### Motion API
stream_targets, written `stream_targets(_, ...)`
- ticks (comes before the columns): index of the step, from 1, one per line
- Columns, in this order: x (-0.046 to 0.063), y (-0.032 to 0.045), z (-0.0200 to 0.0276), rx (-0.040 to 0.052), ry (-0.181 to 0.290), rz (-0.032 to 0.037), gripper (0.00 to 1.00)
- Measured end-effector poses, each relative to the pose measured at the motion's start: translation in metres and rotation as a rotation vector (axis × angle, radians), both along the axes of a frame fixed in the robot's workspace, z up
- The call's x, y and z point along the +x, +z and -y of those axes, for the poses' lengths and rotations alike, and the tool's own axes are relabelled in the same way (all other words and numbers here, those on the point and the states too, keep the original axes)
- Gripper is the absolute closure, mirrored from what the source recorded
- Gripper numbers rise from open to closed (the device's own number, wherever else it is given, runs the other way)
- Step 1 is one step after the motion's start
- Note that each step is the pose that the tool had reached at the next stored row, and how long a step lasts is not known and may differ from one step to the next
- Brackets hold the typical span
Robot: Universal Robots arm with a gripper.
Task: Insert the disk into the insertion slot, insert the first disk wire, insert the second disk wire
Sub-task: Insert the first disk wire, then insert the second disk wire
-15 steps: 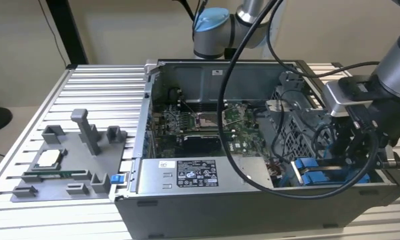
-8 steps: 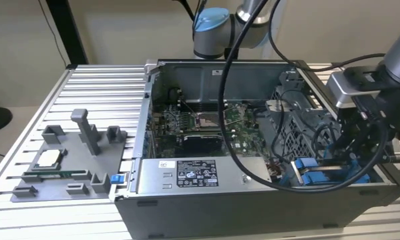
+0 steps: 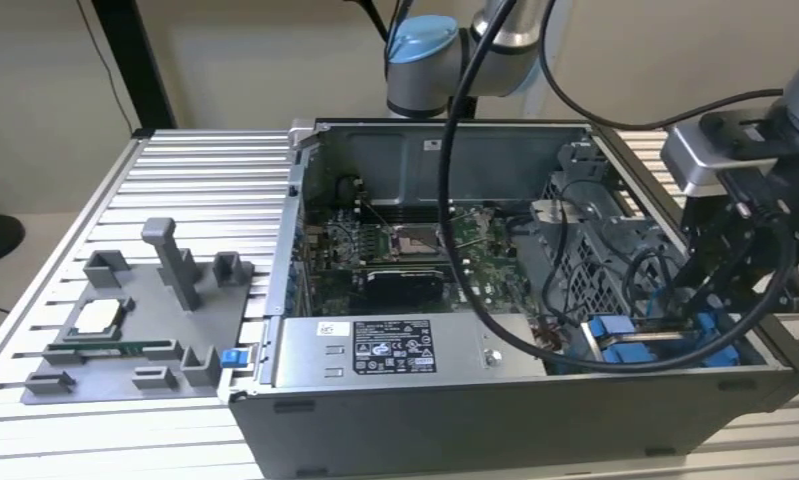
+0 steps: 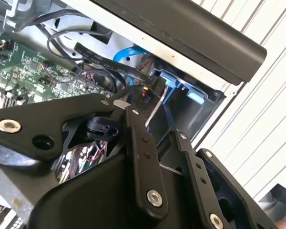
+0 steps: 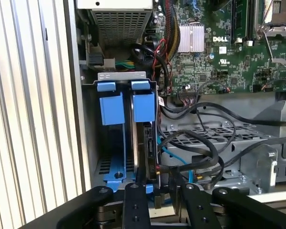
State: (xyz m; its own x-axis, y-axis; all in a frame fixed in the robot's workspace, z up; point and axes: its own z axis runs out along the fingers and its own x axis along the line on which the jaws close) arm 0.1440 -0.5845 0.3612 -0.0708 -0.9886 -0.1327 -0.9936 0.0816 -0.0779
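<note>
The disk (image 5: 150,148) stands on edge inside the insertion slot (image 5: 112,160), its blue carrier tabs (image 5: 144,106) against the bay's far end. The same disk end (image 4: 153,102) and the blue carrier (image 4: 170,78) appear in the second wrist view. My gripper (image 5: 163,188) hovers just over the disk's near end, open, with its black fingers (image 5: 135,205) spread wider than the disk. In the exterior view the gripper (image 3: 722,285) hangs above the case's front corner on that view's right. A black cable runs to a connector at the disk's near end, with a blue cable (image 5: 174,156) beside it.
The open computer case (image 3: 506,430) sits on a slatted aluminium table (image 3: 199,190). A labelled grey power supply box (image 3: 372,350) lies along the front, with the motherboard (image 3: 399,250) behind it. A grey fixture plate (image 3: 132,320) with small parts lies on the exterior view's left. The arm's own cables (image 3: 466,200) drape across the case.
</note>
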Motion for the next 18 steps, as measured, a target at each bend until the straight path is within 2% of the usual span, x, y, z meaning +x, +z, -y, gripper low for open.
stream_targets(4, 0.000, 0.0030, 0.0000, 0.0000, 0.000, -0.0012, 0.00)
stream_targets(11, 0.013, 0.0041, 0.0003, 0.0020, 0.002, -0.0186, 0.00)
stream_targets(18, 0.029, 0.0043, 0.0004, 0.0121, 0.006, -0.0256, 0.00)
